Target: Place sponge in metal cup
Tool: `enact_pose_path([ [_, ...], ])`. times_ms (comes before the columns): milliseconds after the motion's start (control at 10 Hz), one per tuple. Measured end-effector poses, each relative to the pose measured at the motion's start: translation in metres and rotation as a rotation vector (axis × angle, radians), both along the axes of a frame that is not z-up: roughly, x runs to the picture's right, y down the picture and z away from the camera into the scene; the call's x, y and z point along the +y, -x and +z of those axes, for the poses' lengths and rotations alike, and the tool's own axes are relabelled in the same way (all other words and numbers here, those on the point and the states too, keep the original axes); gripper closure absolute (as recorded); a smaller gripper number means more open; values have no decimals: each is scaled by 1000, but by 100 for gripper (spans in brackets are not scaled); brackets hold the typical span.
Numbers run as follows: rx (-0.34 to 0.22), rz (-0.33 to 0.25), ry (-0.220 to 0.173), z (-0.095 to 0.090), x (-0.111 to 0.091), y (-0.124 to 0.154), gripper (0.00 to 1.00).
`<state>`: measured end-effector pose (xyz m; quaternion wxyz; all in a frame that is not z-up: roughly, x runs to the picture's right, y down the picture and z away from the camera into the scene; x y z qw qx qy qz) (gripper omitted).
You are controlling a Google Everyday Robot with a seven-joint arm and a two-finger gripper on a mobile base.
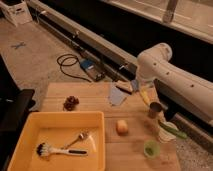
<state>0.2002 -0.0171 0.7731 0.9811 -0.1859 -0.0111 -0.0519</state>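
The wooden tabletop carries a yellow tray at its near left, a dark brown clump just beyond it, and a flat pale-blue cloth at the far middle. On the right stand the metal cup, a white cup and, nearest, a green cup, with an orange-yellow block just right of the tray. The closed hand hangs over the far edge, just right of the cloth.

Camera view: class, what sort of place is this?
Probably a robot test lab or workshop: a wooden table with a yellow tray stands on a concrete floor, loose cable lies beside it, and the end effector hangs over the table's far edge.
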Motion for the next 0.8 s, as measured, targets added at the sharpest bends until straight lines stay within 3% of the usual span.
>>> enact_pose_path([
  [800, 20, 9, 13, 2, 5, -2, 100],
])
